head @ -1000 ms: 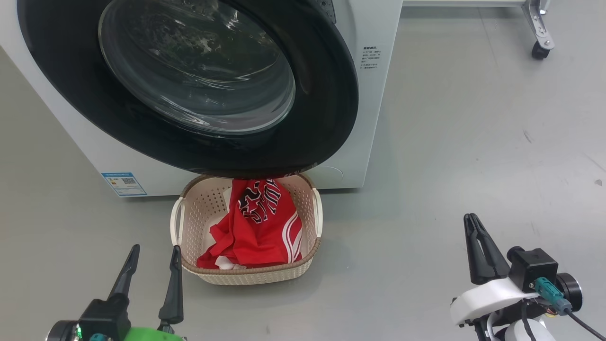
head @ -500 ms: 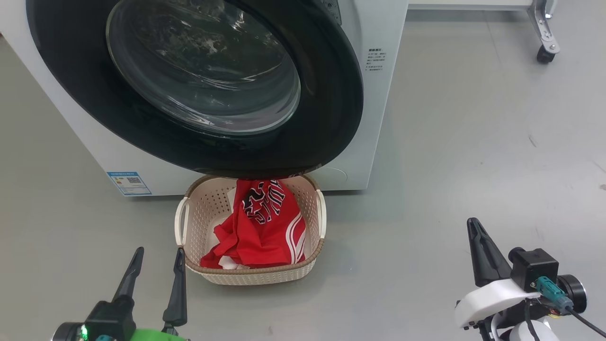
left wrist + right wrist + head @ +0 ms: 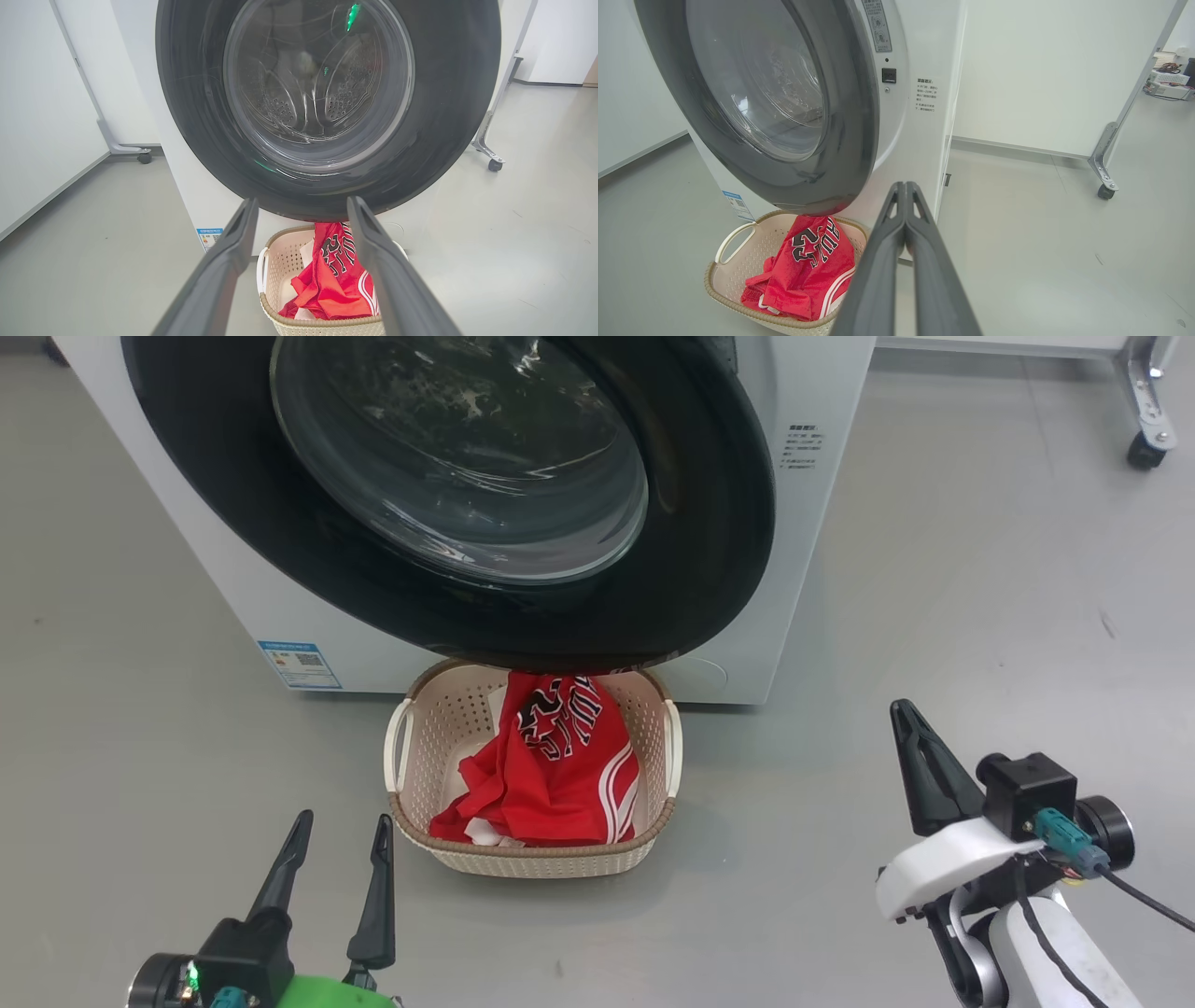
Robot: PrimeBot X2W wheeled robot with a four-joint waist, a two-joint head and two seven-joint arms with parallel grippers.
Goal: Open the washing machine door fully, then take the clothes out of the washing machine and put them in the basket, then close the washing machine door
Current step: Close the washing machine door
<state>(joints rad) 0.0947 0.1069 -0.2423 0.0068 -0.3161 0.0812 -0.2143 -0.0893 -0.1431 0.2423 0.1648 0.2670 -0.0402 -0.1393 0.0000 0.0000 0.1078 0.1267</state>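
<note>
Just left of the basket (image 3: 523,847), near its front corner, the left gripper (image 3: 343,821) is hovering over the grey floor (image 3: 140,756). Its two dark fingers are standing wide apart and holding nothing. Behind the basket and to its left, a small blue sticker (image 3: 299,665) is showing low on the white washing machine (image 3: 271,597), which is standing directly behind the basket. The door (image 3: 719,523), black-rimmed with a bulging glass centre, is standing ajar, out from the machine's front, and overhanging the basket's back edge. The basket is sitting on the floor close against the machine; whether the two are touching is hard to tell. Inside the basket the red clothes (image 3: 560,775) are lying in a heap, with white stripes showing toward the basket's right side and black-and-white lettering on top. In the head view, the heap's upper end is disappearing under the door's lower rim. Well to the right of the basket, the right gripper (image 3: 904,714) is pointing up with its fingers pressing together, empty. Farther right of the basket and behind it, a black caster wheel (image 3: 1141,450) is resting on the floor.
</note>
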